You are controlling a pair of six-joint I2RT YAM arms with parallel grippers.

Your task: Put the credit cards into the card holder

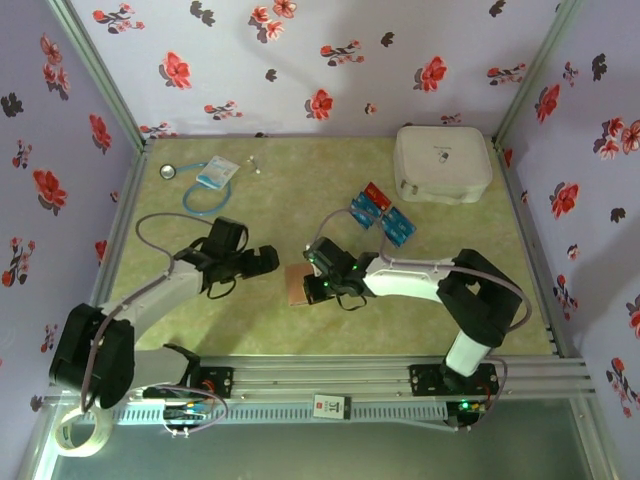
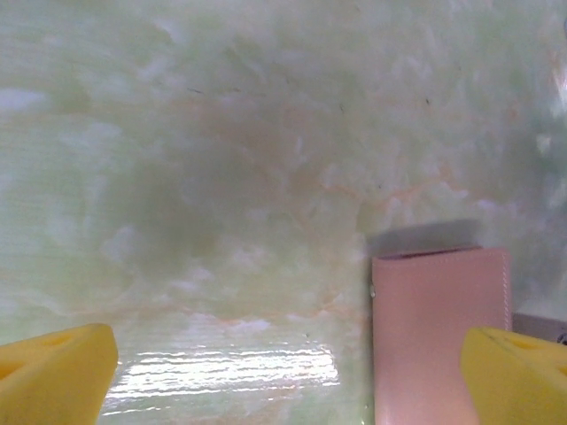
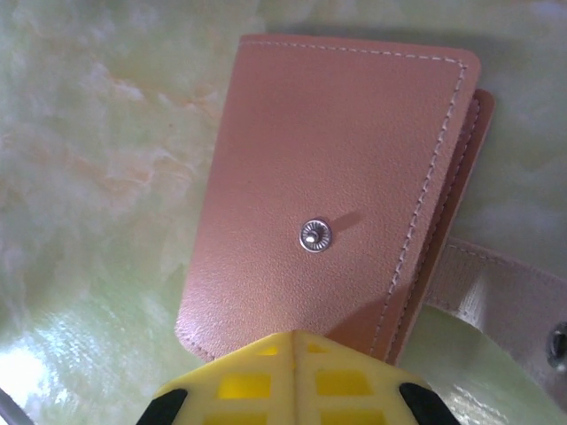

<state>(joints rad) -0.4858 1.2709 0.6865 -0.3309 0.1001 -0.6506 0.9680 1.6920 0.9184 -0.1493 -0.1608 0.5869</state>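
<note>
Print on the cards (image 1: 383, 213) too small to read from above. Near end of holder (image 2: 438, 336) cut off at the bottom of the left wrist view; in the right wrist view its near edge hidden behind yellow fingers (image 3: 354, 385). Cannot tell whether pinched or only touched.

Glossy pale-green marbled counter (image 1: 300, 200), patches of glare. Lilac floral walls (image 1: 300, 70) on three sides. White case (image 1: 443, 163) at back right, packet (image 1: 215, 175) with cord at back left.

At the holder's near edge, right tool (image 3: 295, 336) shut, tips together. Beside the holder, left tool (image 2: 290, 354) wide, holding nothing. Holder closed and flat mid-counter between both tools, snap (image 3: 314, 235) up, strap (image 3: 505, 301) loose at one side. Red and blue cards clustered beyond, apart from it.
</note>
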